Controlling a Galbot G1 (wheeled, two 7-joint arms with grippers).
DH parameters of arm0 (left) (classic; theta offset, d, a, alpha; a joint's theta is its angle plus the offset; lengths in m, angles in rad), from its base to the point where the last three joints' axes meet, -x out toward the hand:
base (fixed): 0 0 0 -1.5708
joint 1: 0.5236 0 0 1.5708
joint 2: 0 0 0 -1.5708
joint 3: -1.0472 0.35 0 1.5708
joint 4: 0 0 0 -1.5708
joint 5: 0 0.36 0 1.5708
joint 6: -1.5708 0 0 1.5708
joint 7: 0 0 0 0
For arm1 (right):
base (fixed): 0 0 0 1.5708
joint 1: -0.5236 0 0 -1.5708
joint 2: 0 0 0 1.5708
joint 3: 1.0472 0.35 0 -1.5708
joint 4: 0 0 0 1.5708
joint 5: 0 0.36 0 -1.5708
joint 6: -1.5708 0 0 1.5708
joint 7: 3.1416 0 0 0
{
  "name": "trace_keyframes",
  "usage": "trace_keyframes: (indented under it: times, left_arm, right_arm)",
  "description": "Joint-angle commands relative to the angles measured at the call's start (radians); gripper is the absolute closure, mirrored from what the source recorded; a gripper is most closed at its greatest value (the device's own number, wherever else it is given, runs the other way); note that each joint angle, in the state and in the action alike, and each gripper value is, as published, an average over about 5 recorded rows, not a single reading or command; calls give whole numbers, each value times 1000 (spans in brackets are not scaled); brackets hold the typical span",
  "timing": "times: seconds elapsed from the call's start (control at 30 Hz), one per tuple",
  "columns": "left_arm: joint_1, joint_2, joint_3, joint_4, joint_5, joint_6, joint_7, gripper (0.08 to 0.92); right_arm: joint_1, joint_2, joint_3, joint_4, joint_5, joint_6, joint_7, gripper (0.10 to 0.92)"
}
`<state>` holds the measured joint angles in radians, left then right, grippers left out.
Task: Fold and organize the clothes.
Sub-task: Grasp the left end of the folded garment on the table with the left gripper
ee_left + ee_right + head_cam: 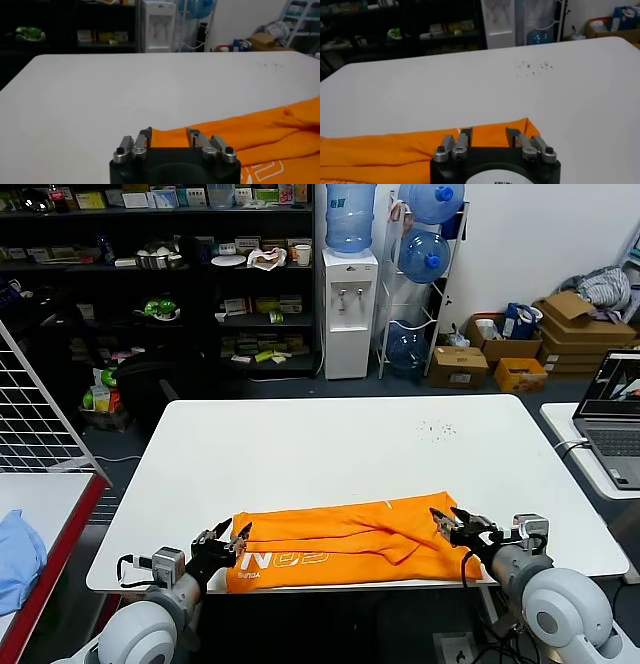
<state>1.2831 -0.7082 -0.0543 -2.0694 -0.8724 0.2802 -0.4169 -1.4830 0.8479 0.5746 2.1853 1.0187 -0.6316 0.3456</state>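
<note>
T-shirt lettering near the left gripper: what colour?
Pale, whitish, on the bright orange T-shirt; lettering shows best in the head view.

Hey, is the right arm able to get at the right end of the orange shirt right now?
Probably yes: the right gripper sits open at the T-shirt's right end, with nothing between them.

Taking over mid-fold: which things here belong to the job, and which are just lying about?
Job:
- orange T-shirt, along the table's near edge
- left gripper, open
- right gripper, open

Lying about:
- blue cloth, side table
- laptop
- specks on white table
</note>
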Motion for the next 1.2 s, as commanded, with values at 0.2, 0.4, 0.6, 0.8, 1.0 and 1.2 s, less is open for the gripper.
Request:
trace_keyframes:
  times: [0.2, 0.4, 0.6, 0.8, 1.0, 1.2]
  left_arm:
    - [36, -70, -9, 63, -9, -13, -7, 297]
    - [11, -134, -7, 98, -22, -13, -17, 130]
    - [11, -147, 1, 115, -14, -16, -18, 80]
    - [31, -146, 6, 112, 18, -37, -13, 121]
    - [45, -163, 4, 119, 42, -53, -10, 286]
    - [46, -190, -2, 126, 52, -59, -11, 459]
  right_arm:
    - [-45, 19, 35, 17, -21, -1, -10, 214]
    - [-56, 24, 41, 21, -26, -1, -10, 110]
    - [-66, 25, 53, 22, -28, 0, -11, 104]
    - [-66, 30, 51, 21, -32, 1, -12, 104]
    - [-68, 32, 51, 21, -36, 3, -13, 104]
    - [-74, 34, 50, 22, -41, 5, -15, 104]
